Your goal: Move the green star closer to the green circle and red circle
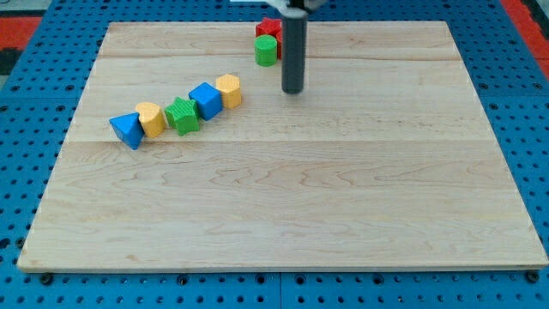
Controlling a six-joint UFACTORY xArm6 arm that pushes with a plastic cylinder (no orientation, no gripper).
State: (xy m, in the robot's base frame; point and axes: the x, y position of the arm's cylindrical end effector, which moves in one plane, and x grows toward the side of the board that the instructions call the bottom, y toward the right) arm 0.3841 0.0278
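Note:
The green star [183, 115] lies at the view's left-centre in a slanted row of blocks, between a yellow block [152, 118] and a blue cube [206, 100]. The green circle [267, 50] stands near the view's top centre, with the red circle [268, 28] just right of it, touching it and partly hidden by the rod. My tip [293, 89] rests on the board just right of and below the green circle, far to the right of the green star.
A blue triangle [127, 129] ends the row at the left and a yellow hexagon [229, 89] ends it at the right. The wooden board [283, 215] sits on a blue pegboard [26, 129].

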